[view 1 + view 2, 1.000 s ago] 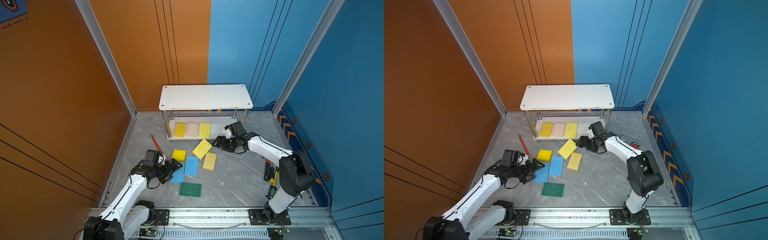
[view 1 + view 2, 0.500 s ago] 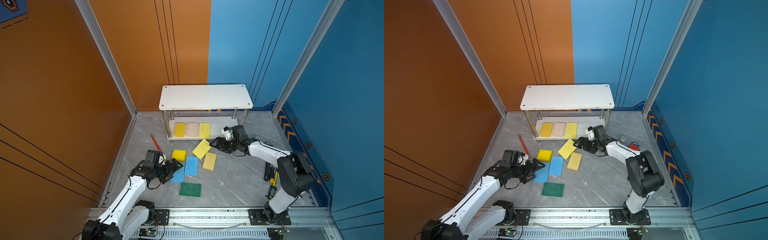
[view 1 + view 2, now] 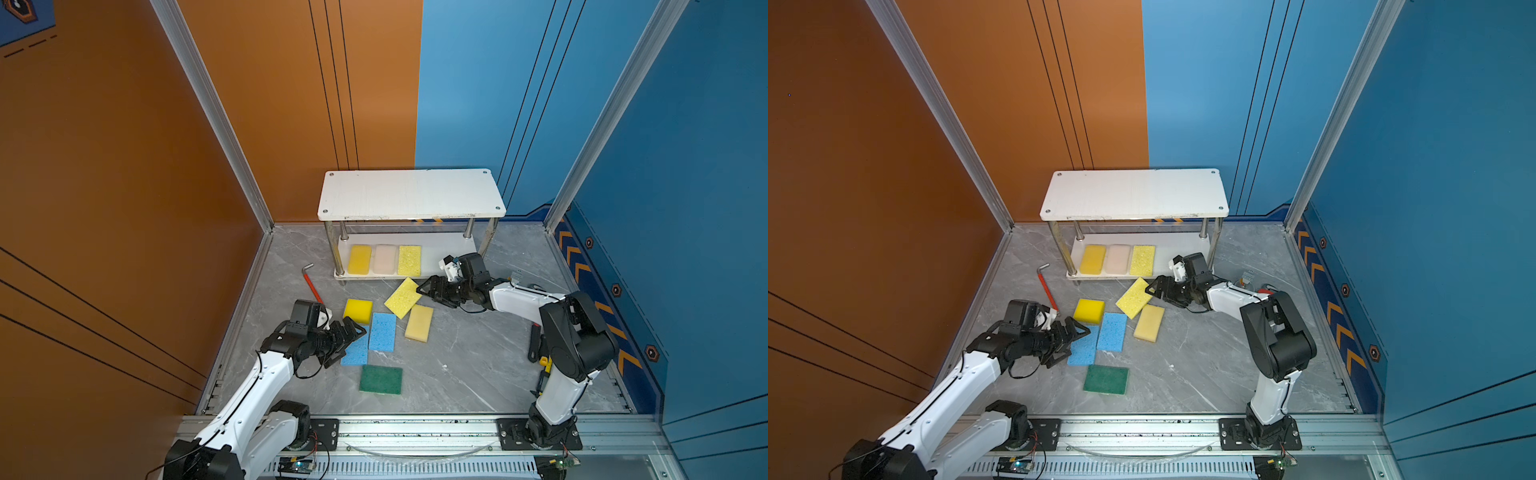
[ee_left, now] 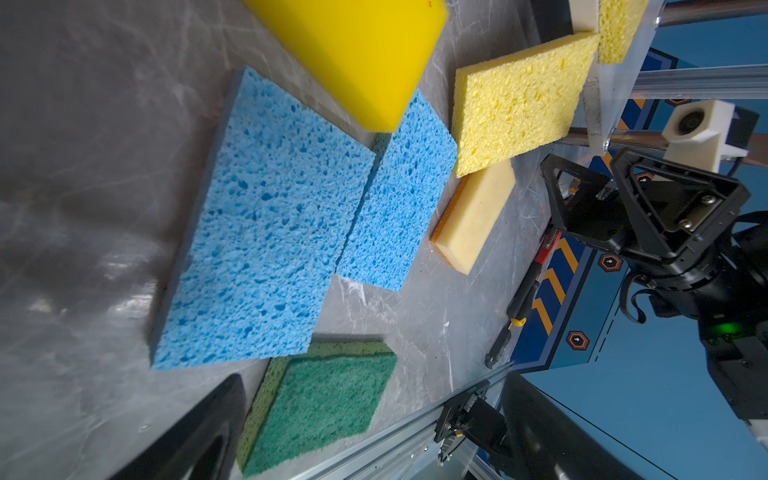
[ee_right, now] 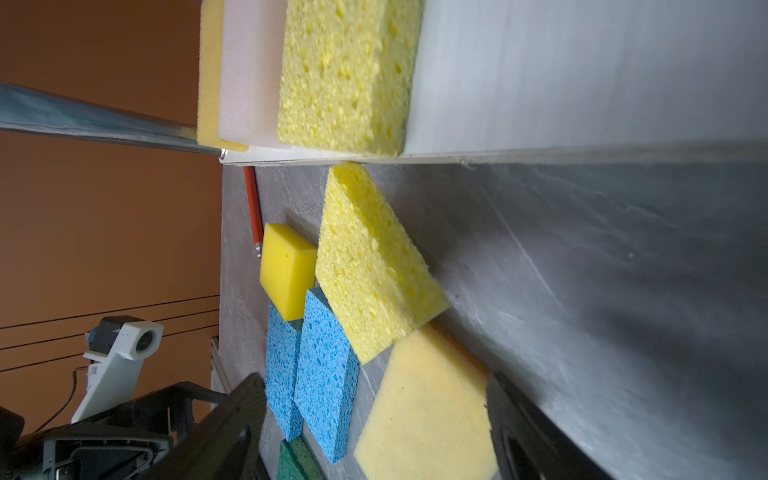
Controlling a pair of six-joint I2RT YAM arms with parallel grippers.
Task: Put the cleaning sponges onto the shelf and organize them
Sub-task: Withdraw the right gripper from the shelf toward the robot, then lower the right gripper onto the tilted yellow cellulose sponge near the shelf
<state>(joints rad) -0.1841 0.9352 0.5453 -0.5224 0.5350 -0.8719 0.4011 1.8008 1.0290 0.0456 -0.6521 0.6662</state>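
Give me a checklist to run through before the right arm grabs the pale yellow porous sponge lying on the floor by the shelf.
1. Right gripper open and empty: ok.
2. Pale yellow porous rectangular sponge has nothing on top; it overlaps the end of the tan rectangular sponge: ok.
3. Bare room on the lower board of the white two-tier shelf, right of the three sponges there: ok.
4. Left gripper out of the way, open by a blue porous sponge: ok.
5. Right arm's clearance from the chrome front post: cannot tell.
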